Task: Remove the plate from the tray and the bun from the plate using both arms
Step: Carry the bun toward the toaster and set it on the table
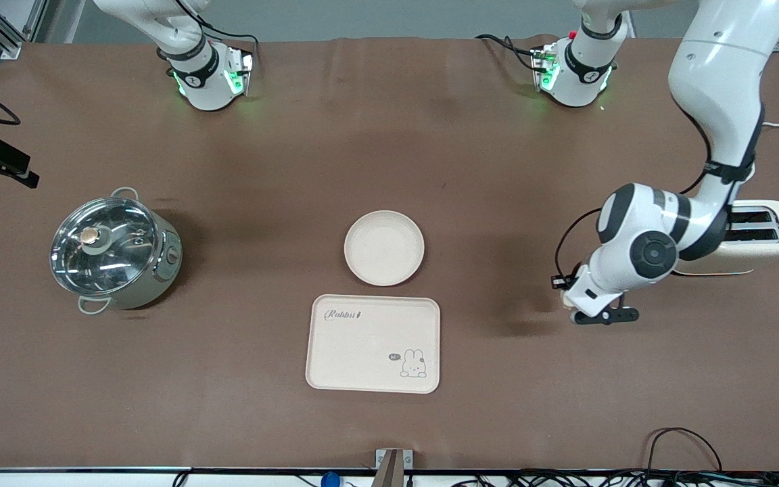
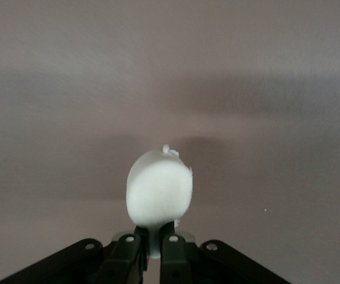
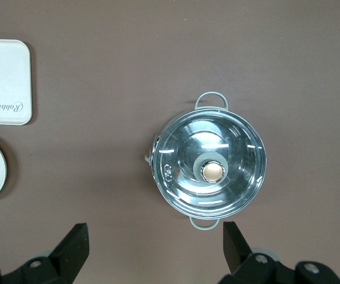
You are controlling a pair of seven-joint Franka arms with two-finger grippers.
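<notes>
Bun [image 2: 159, 192] sits clamped between the fingers of the left pincer [image 1: 571, 297], which hangs over bare counter [image 1: 498, 169] toward the left arm's end, well apart from the plate [image 1: 384, 247]. In the left wrist view its two black fingertips [image 2: 127, 251] press close together on the bun's lower end, with the rounded pale lump sticking out past them.

Taking the plate as the landmark, the tray [image 1: 373, 343] with the rabbit drawing lies just beside it, nearer to the front camera, and both are bare. The plate rests flat at the middle of the counter. A lidded pot [image 1: 113, 251] stands well apart from the plate toward the right arm's end. A toaster [image 1: 761, 237] stands well apart toward the left arm's end, partly hidden by the left arm.

The right pincer [image 3: 152, 248] waits high over the pot, its fingers spread wide and holding nothing.
</notes>
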